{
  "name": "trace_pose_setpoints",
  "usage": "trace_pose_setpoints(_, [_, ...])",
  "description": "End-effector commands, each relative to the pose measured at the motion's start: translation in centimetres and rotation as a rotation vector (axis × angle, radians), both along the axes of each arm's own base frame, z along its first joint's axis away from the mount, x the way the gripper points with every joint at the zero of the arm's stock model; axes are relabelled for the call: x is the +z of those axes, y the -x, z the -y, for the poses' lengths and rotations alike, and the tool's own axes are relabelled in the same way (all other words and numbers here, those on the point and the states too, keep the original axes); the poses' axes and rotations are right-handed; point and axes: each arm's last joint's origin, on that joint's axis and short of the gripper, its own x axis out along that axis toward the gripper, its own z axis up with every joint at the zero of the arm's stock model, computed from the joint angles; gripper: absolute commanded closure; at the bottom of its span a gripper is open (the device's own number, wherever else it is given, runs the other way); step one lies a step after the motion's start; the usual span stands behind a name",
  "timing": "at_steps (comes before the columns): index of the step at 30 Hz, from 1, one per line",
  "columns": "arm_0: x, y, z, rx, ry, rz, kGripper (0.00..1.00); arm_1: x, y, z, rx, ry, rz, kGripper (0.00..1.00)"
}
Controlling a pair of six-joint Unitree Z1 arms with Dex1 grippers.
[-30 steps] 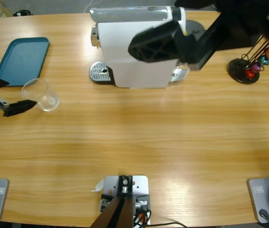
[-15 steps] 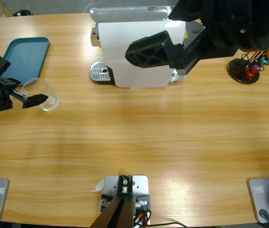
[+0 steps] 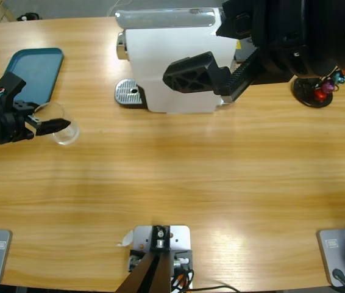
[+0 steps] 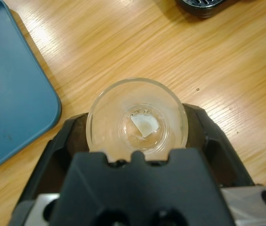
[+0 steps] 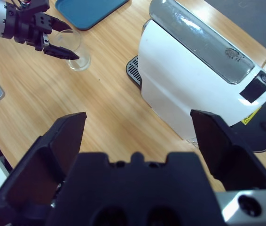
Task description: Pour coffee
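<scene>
Coffee is not visible yet; the clear glass cup [image 4: 136, 121] looks empty, standing beside the teal plastic tray [image 3: 29, 76]. The left gripper [image 4: 137, 136] has its jaws closing around it. Next, likely lift and carry it to the white coffee machine [image 3: 172, 61]. The right gripper [image 5: 137, 136] hovers wide open.

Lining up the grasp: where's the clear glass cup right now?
In the high view, the clear glass cup stands far left, just below the blue tray, between the left gripper's closing jaws.

Long wooden table [image 3: 178, 177], white coffee machine [image 3: 172, 64], blue tray [image 3: 29, 76], clear glass [image 3: 56, 122], capsule stand [image 3: 312, 91]
</scene>
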Motion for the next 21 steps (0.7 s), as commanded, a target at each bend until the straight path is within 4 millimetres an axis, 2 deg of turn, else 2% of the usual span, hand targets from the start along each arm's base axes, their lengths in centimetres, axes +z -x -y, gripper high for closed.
trace_pose_setpoints(1, [-0.9,1.2,-1.2,0.004,-0.038,-0.007,1.0,-2.1,-0.4,-0.5,-0.009,0.029,-0.048,0.0])
trace_pose_setpoints(5, [0.0,1.1,-1.1,-0.005,-0.015,0.028,1.0,-2.3,-0.3,-0.3,-0.015,0.031,-0.05,0.0])
trace_pose_setpoints(8, [1.9,0.4,-0.4,-0.163,0.048,0.07,1.0,-2.5,-0.3,-0.3,-0.016,0.034,-0.053,0.0])
trace_pose_setpoints(11, [3.0,-1.7,0.2,-0.309,0.089,0.087,1.0,-2.8,-0.3,-0.2,-0.012,0.029,-0.054,0.0])
trace_pose_setpoints(14, [3.2,-4.3,0.8,-0.417,0.056,0.113,1.0,-3.0,-0.5,0.0,-0.016,0.027,-0.063,0.0])
trace_pose_setpoints(21, [2.8,-10.1,2.6,-0.512,0.061,0.115,1.0,-3.7,-1.6,1.5,-0.045,0.024,-0.105,0.0])
